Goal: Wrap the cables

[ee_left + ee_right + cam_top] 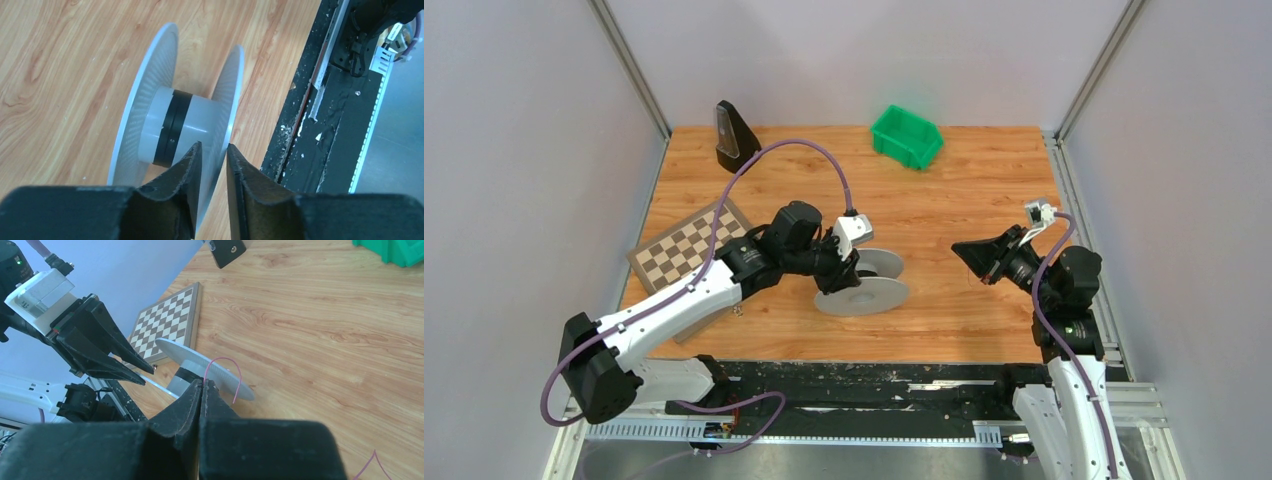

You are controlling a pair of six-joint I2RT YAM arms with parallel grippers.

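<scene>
Between the slightly open fingers of the left end effector [213, 146] sits one disc rim of the grey reel [150, 100], tilted over the table [984, 170]. Well apart, the right end effector [202, 383] is pinched shut on the thin pink cable [226, 359], which loops slack. An edge grip may let the reel twist, and a hard pull could snap the cable or drag it off the reel.

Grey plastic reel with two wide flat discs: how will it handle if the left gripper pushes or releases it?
Probably light: the left gripper is slightly open around one thin disc rim of the grey plastic reel. That thin disc may flex and twist if pinched. Released on its round edges it would likely roll; flat on a disc, likely stable.
</scene>
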